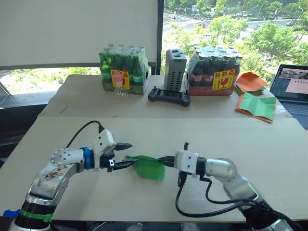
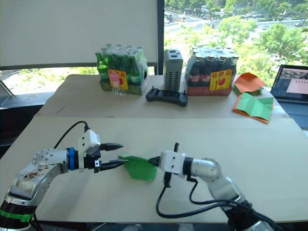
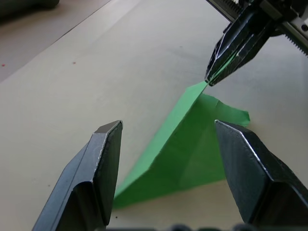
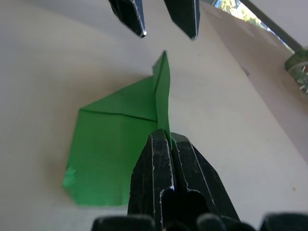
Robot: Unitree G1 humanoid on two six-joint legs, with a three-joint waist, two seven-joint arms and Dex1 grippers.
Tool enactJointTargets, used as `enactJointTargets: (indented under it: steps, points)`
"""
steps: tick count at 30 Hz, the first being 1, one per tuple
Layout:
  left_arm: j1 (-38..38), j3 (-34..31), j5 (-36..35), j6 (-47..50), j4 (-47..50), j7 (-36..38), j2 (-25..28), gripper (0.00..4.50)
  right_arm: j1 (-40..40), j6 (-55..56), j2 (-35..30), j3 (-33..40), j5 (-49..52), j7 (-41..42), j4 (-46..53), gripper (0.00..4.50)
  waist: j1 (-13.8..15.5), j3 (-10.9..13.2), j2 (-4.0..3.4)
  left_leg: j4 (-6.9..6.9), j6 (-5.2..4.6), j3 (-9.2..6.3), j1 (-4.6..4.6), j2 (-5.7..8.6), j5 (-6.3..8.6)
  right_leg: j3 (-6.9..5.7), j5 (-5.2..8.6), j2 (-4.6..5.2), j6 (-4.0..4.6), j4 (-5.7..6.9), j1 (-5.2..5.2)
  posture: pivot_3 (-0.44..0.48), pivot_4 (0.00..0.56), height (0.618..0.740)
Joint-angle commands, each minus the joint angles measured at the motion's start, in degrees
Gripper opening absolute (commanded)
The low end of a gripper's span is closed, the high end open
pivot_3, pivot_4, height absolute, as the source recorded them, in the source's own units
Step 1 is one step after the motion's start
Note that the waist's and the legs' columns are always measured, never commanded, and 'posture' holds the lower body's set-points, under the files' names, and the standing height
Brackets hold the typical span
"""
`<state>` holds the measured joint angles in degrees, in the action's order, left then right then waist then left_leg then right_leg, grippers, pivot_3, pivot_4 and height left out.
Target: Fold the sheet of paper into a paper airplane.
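Note:
The sheet of paper (image 1: 150,168) is bright green and folded into a wedge on the near table. One flat flap (image 4: 108,144) rests on the table, and a narrow ridge (image 4: 162,91) stands upright. My right gripper (image 1: 162,160) is shut on one end of that ridge (image 3: 195,91), holding it up. My left gripper (image 1: 129,155) is open on the opposite side, its fingertips (image 4: 139,24) just short of the ridge's pointed end and not touching it. In the left wrist view the paper (image 3: 187,154) lies ahead between the spread fingers (image 3: 103,163).
On the far table stand two shrink-wrapped bottle packs (image 1: 122,70) (image 1: 214,72), a grey box (image 1: 175,70) and a black controller (image 1: 169,96). At the right lie orange sheets (image 1: 251,83), a green sheet bordered by orange (image 1: 257,107) and a laptop (image 1: 292,89).

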<state>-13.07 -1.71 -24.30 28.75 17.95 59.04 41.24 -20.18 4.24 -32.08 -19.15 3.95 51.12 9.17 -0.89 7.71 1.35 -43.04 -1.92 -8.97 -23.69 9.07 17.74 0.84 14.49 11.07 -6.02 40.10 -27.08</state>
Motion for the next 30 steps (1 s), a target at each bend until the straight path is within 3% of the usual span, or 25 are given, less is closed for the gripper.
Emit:
enactJointTargets:
  steps: [1, 6, 13, 16, 21, 23, 26, 30]
  points:
    - [0.0, -1.8, -2.5, 0.8, 1.5, 0.3, 0.9, 3.2, -3.4, 6.1, 0.5, 1.2, 5.0, 7.1, -4.6, 0.04, 0.0, 0.0, 0.0, 0.0, 0.0, 0.0, 0.0, 0.0, 0.0, 0.0, 0.0, 0.0, 0.0, 0.0, 0.0, 0.0, 0.15, 0.675]
    - [1.8, -2.3, -4.2, 2.1, 3.0, 0.2, 2.0, 3.2, -4.6, 12.2, 1.1, -0.7, 3.1, 10.9, -10.1, 0.04, 0.1, 0.0, 0.0, 0.0, 0.0, -0.01, -0.01, 0.01, 0.0, 0.0, 0.0, 0.01, 0.0, 0.0, 0.0, 0.0, 0.15, 0.675]
    - [4.2, -3.4, -6.0, 3.7, 5.2, -0.6, 3.2, 3.2, -3.1, 10.9, 1.8, -1.0, 1.7, 11.0, -10.3, 0.04, 0.1, 0.0, -0.01, 0.0, 0.0, -0.01, 0.0, 0.01, 0.0, 0.02, 0.0, 0.01, 0.01, 0.03, -0.02, 0.0, 0.15, 0.675]
    - [4.5, -3.6, -6.5, 4.2, 5.2, -0.7, 3.6, 3.2, -2.5, 9.6, 1.3, -1.0, 1.7, 11.3, -9.2, 0.84, 0.1, 0.0, -0.01, 0.0, 0.0, -0.01, 0.0, 0.01, 0.0, 0.02, 0.0, 0.01, 0.01, 0.02, -0.01, 0.0, 0.15, 0.675]
    - [3.9, -3.5, -7.2, 4.6, 4.4, -0.4, 3.9, 3.2, -1.7, 6.7, 1.0, -0.3, 2.4, 11.1, -5.8, 2.56, 0.1, 0.0, -0.01, 0.0, 0.0, 0.0, 0.0, 0.01, 0.0, 0.02, 0.0, 0.01, 0.01, 0.02, -0.02, 0.0, 0.15, 0.675]
    - [3.5, -3.4, -7.6, 4.9, 3.9, -0.2, 4.0, 3.2, -1.1, 4.8, 0.8, -0.1, 2.9, 11.0, -3.7, 2.56, 0.1, 0.0, -0.01, 0.0, 0.0, -0.01, -0.01, 0.0, 0.0, 0.02, 0.0, 0.01, 0.01, 0.03, -0.02, 0.0, 0.15, 0.675]
    - [2.4, -3.5, -9.6, 6.0, 2.6, 0.8, 3.9, 2.45, 0.5, 1.7, 0.8, 0.0, 3.3, 9.8, 0.7, 2.61, 0.2, 0.0, -0.01, 0.0, 0.0, -0.01, -0.01, 0.01, 0.0, 0.02, 0.0, 0.01, 0.01, 0.02, -0.02, 0.0, 0.15, 0.675]
    - [0.7, -2.5, -9.3, 5.3, -0.2, 1.4, 3.3, 1.05, 2.1, -0.6, 1.2, -0.1, 2.5, 8.1, 4.4, 2.61, 0.2, 0.0, -0.01, 0.0, 0.0, -0.01, -0.01, 0.02, 0.0, 0.02, 0.0, 0.02, 0.01, 0.01, -0.01, 0.0, 0.15, 0.675]
